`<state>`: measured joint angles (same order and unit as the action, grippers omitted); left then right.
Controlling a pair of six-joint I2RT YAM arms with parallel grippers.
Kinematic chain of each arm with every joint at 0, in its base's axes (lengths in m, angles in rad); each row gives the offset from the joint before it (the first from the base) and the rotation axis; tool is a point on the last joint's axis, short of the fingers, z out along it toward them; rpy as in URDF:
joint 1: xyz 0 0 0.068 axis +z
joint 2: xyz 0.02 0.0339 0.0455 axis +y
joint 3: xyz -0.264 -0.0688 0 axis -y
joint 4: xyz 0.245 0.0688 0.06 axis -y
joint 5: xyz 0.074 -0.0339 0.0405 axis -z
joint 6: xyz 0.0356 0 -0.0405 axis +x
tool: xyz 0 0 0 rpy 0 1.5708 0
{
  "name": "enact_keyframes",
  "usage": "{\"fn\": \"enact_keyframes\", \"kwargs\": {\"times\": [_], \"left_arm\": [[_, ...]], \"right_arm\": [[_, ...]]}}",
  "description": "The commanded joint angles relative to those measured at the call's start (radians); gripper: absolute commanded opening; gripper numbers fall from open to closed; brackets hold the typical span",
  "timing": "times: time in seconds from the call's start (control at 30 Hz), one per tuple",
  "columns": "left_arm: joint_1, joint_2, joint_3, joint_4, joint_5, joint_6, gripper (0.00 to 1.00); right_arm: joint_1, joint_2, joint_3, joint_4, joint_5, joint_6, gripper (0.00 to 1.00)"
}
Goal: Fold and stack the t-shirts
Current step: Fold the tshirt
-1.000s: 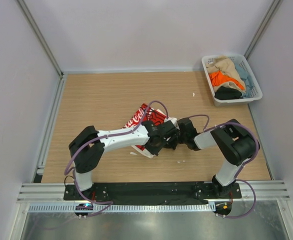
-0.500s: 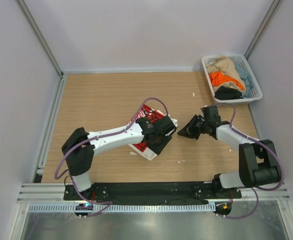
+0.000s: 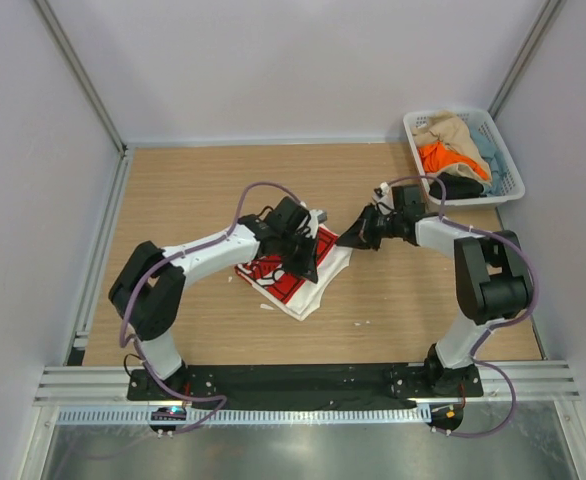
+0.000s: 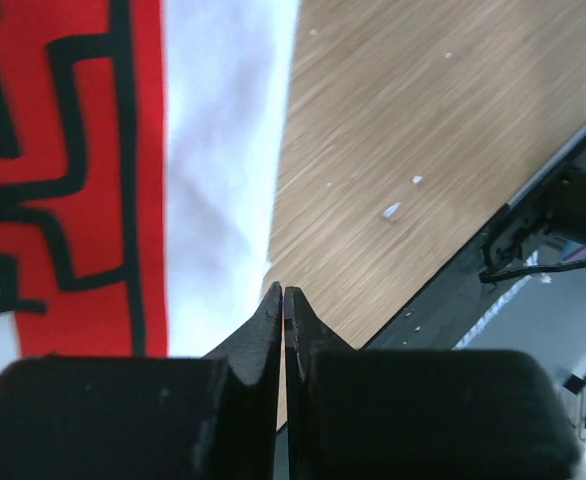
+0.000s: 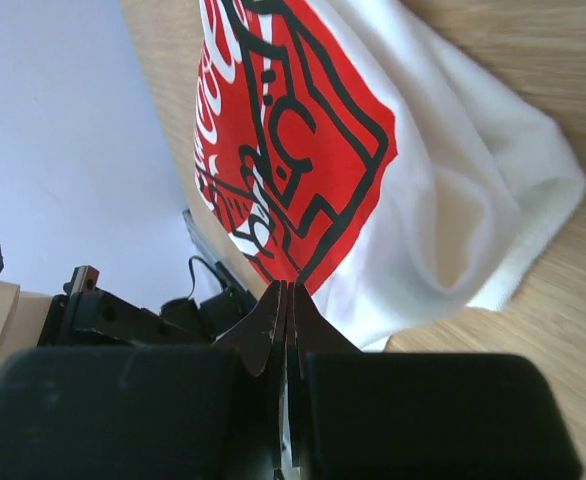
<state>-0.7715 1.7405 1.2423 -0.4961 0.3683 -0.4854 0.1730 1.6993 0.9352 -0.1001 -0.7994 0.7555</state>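
Left gripper (image 4: 284,305) sitting closed and empty at the edge of the shirt (image 4: 223,190), right gripper (image 5: 285,298) hanging closed too, red print (image 5: 303,150) showing white cursive script (image 5: 216,65), not readable.

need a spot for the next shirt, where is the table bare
Bare: far-left table, from shirt to left wall; near strip, between shirt and right arm. Crowded: middle, at shirt, left gripper and right gripper; basket corner.

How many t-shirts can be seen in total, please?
5. The white shirt lies on the table; the tan shirt, orange shirt, pale blue shirt and black shirt are in the basket. More may be hidden underneath.
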Motion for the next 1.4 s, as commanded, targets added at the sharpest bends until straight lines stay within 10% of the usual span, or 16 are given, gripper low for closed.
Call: {"fn": "enact_keyframes", "kwargs": {"times": [0.0,0.43,0.77,1.37], "left_arm": [[-0.011,0.02,-0.013,0.242,0.159,-0.067,0.01],[-0.014,0.177,-0.168,0.387,0.156,-0.061,0.0],[-0.028,0.027,-0.238,0.349,0.184,-0.07,0.0],[0.001,-0.042,-0.444,0.45,0.176,-0.117,0.0]], "right_arm": [[0.036,0.055,-0.001,0.146,-0.147,0.043,0.03],[0.019,0.306,-0.207,0.81,-0.187,0.344,0.02],[-0.064,0.249,0.002,0.176,-0.089,-0.056,0.02],[-0.049,0.293,0.033,0.241,-0.06,0.008,0.02]]}}
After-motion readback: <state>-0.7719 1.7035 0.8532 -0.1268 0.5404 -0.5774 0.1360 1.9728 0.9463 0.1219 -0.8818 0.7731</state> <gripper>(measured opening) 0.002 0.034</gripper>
